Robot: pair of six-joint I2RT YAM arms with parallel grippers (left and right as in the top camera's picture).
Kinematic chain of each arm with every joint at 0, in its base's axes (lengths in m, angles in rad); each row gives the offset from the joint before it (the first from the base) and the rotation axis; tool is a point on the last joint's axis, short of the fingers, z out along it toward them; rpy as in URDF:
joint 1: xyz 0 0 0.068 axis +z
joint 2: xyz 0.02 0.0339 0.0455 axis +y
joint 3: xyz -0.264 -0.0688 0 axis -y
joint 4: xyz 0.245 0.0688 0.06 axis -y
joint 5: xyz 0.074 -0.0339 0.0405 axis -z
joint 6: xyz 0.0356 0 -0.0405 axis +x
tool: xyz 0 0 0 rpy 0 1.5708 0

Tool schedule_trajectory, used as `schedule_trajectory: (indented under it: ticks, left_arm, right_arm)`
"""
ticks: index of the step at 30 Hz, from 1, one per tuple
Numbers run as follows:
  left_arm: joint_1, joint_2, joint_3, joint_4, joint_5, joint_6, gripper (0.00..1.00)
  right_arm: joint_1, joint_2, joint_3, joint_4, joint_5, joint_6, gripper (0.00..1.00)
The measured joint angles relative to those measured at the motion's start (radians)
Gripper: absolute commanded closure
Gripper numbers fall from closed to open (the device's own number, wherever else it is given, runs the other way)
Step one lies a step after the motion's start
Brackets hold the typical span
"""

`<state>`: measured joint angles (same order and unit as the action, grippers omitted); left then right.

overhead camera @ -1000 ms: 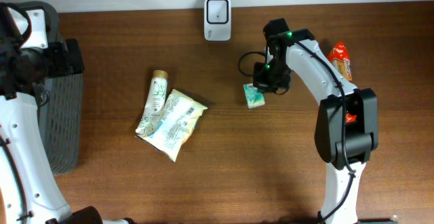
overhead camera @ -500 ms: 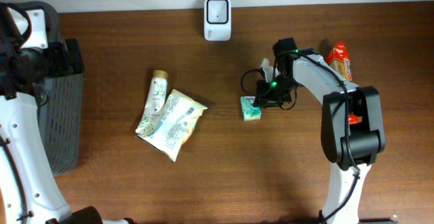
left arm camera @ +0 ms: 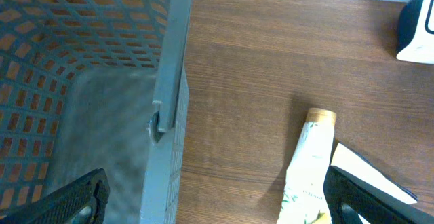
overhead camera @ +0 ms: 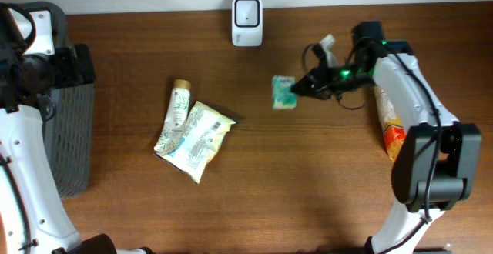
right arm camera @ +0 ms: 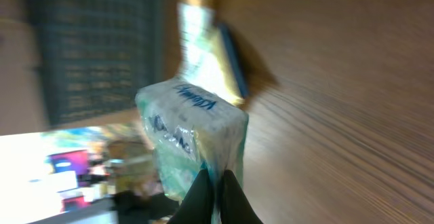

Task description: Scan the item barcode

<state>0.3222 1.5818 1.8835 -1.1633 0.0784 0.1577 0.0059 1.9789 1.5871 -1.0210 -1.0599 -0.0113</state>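
The table is dark brown wood, with a strip of white wall along its far edge, and a white barcode scanner [overhead camera: 246,21] stands at the middle of that far edge. The item to scan is a small green and white tissue pack [overhead camera: 283,92]. The right gripper [overhead camera: 299,90] has its two fingers closed tight on one end of it. A second ago this gripper pointed down at the pack, nearer the middle of the table. Now the arm has swung out toward the right edge, the wrist has turned on its side, and the pack sits closer to the far edge, to the right of the scanner and still apart from it. The right wrist view is blurred, which suggests fast motion. There the pack [right arm camera: 193,139] stands out beyond the closed fingertips, with the table running along one side. I judge that it is lifted off the wood and on its way to the scanner window, though I cannot tell where the barcode is. The left gripper [left arm camera: 217,210] hangs fully open and holds nothing, over the rim of the grey mesh basket [left arm camera: 166,102] at the left edge. A cream tube [overhead camera: 176,115] and a snack pouch [overhead camera: 199,138] lie untouched left of the middle.
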Motion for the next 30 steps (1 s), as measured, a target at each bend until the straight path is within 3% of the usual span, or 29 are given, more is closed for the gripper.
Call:
schedule_trajectory:
  ticks: [4,7,13,19,28,30]
  left_arm:
    - [0.0,0.0,0.0,0.0,0.0,0.0,0.01]
    - [0.0,0.0,0.0,0.0,0.0,0.0,0.01]
    - [0.0,0.0,0.0,0.0,0.0,0.0,0.01]
    - [0.0,0.0,0.0,0.0,0.0,0.0,0.01]
    - [0.0,0.0,0.0,0.0,0.0,0.0,0.01]
    - [0.0,0.0,0.0,0.0,0.0,0.0,0.01]
  right_arm:
    - [-0.107,0.0,0.0,0.007,-0.365,-0.076,0.96]
    - [-0.135,0.0,0.0,0.004,-0.434,-0.068,0.96]
    - [-0.192,-0.006,0.0,-0.005,-0.457,0.066,0.96]
    - [-0.24,-0.152,0.023,-0.012,-0.458,0.169,0.96]
    - [-0.267,-0.337,0.06,-0.012,-0.462,0.175,0.96]
    - [-0.257,-0.338,0.061,-0.046,-0.354,0.151,0.96]
